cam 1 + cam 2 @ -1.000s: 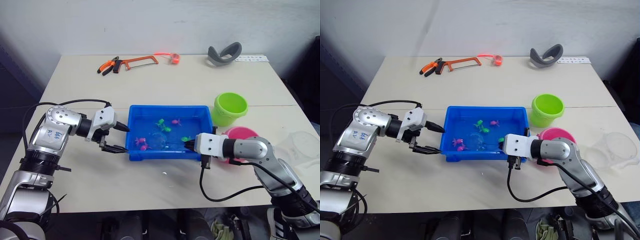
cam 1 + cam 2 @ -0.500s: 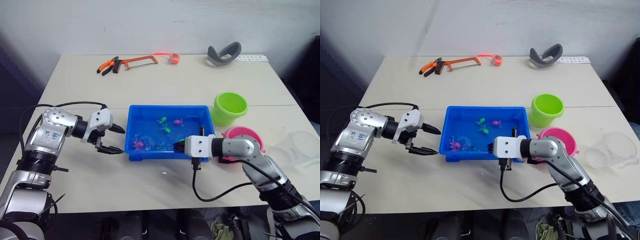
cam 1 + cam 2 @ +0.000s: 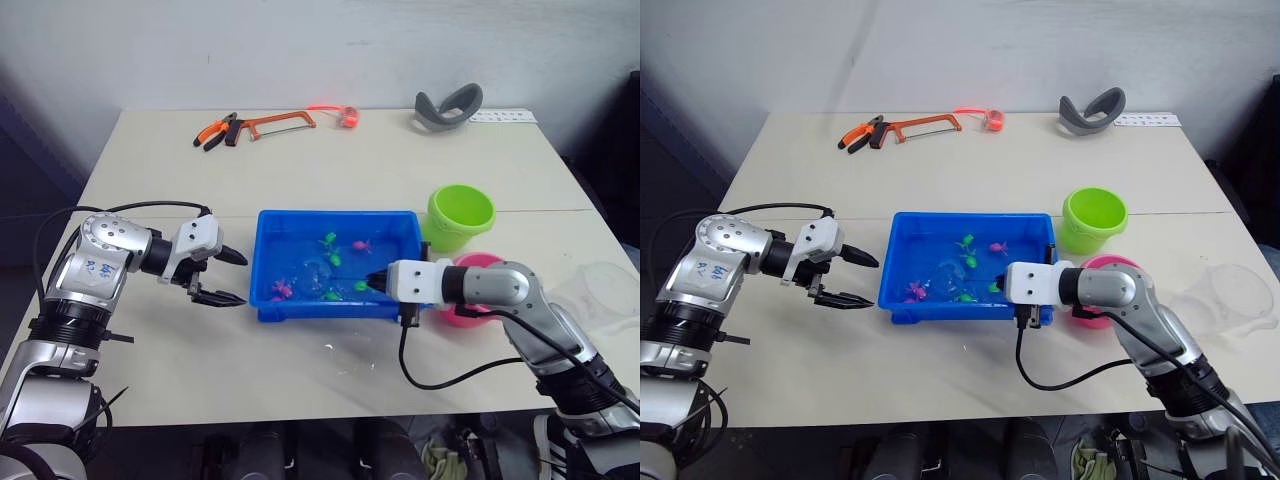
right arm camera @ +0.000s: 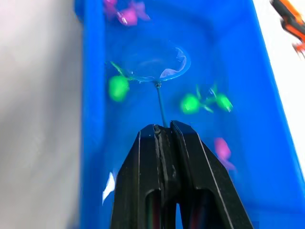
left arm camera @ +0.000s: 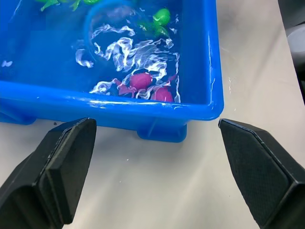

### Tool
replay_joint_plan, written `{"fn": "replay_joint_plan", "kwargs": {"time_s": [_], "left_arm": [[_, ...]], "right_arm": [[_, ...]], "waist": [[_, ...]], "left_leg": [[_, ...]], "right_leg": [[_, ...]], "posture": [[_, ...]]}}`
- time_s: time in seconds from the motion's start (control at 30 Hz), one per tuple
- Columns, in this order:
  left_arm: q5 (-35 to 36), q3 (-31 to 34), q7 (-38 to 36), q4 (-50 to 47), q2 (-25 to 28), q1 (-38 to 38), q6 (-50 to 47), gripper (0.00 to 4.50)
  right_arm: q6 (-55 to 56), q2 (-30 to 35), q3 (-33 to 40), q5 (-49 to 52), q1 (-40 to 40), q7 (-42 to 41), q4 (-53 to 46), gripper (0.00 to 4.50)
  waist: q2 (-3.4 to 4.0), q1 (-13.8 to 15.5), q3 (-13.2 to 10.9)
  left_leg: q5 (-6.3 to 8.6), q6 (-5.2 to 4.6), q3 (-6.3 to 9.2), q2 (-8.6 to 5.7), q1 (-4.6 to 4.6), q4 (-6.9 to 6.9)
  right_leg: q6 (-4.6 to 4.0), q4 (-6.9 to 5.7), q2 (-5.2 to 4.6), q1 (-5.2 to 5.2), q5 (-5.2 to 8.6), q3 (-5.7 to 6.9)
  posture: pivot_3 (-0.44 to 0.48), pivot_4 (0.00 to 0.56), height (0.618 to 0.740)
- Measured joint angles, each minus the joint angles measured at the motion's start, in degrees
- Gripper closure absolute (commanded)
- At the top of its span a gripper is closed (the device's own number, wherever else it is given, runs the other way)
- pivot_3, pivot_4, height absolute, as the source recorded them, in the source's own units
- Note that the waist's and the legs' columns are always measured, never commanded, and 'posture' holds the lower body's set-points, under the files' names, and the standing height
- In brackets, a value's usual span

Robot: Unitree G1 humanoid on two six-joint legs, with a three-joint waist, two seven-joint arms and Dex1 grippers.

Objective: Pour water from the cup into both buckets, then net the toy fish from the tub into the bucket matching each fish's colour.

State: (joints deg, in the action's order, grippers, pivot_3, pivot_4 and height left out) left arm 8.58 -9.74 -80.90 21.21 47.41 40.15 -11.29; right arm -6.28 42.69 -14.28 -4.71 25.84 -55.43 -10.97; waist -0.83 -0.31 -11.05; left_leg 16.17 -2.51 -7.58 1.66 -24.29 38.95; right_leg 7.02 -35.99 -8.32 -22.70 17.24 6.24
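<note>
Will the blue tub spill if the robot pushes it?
Probably a bit. The tub holds rippling water, so a quick shove would likely slosh some over its low rim. It looks wide and flat, so tipping seems unlikely. Full of water, it is probably heavy to slide.

Blue tub (image 3: 268,232) at the table's middle, water rippling, holding green and pink toy fish (image 3: 282,290), with the net (image 4: 153,64) dipped in, hoop among the fish, thin handle pinched in the right gripper (image 4: 164,130). Green bucket (image 3: 461,216) and pink bucket (image 3: 492,266) upright beside the tub's right end. Clear cup (image 3: 1232,294) near the table's right edge.
</note>
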Motion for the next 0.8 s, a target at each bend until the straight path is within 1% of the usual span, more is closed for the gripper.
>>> {"fn": "replay_joint_plan", "kwargs": {"time_s": [0.17, 0.27, 0.43, 0.53, 0.8], "left_arm": [[0.0, 0.0, -0.3, 0.0, 0.0, 0.0, 0.0, 0.02], [0.0, 0.0, -0.6, 0.0, 0.1, 0.0, 0.0, 0.02], [0.0, 0.0, -1.0, 0.0, 0.1, 0.0, -0.3, 0.02], [0.0, 0.0, -1.2, -0.1, 0.1, 0.0, -0.7, 0.02], [0.2, 0.1, -1.2, -1.7, 0.8, -0.4, -1.9, 0.02]], "right_arm": [[-0.9, 0.2, 2.0, 0.4, 0.9, 0.6, -0.5, 4.5], [-4.0, -2.2, 2.4, 2.5, 3.1, 0.6, -3.3, 4.5], [-5.0, -4.7, -1.7, 1.8, 3.3, 0.6, -4.5, 4.5], [-4.6, -4.8, -3.0, 0.2, 3.3, 0.8, -4.0, 4.5], [2.0, -4.8, -5.5, -5.1, 3.5, 2.0, 0.1, 4.5]], "waist": [[0.0, 0.0, 0.0], [0.0, -0.2, 0.0], [0.0, -0.3, 0.0], [0.0, -0.2, 0.0], [0.0, -0.6, 0.0]], "left_leg": [[0.0, 0.0, -0.02, 0.0, 0.0, 0.0], [0.0, 0.01, -0.03, 0.04, 0.0, -0.01], [0.02, 0.0, -0.06, 0.01, 0.0, -0.04], [0.02, 0.0, -0.07, 0.01, 0.0, -0.03], [0.01, 0.0, -0.1, 0.02, 0.0, -0.05]], "right_leg": [[0.0, -0.01, 0.0, -0.01, 0.0, -0.01], [0.0, -0.02, 0.03, -0.04, 0.0, -0.04], [0.0, 0.0, 0.02, -0.04, 0.0, -0.05], [0.0, 0.0, 0.02, -0.04, 0.0, -0.06], [0.0, -0.01, 0.03, -0.07, 0.0, -0.08]], "posture": [[0.0, 0.15, 0.74], [0.0, 0.15, 0.74], [0.0, 0.15, 0.74], [0.0, 0.15, 0.74], [0.0, 0.15, 0.74]]}}
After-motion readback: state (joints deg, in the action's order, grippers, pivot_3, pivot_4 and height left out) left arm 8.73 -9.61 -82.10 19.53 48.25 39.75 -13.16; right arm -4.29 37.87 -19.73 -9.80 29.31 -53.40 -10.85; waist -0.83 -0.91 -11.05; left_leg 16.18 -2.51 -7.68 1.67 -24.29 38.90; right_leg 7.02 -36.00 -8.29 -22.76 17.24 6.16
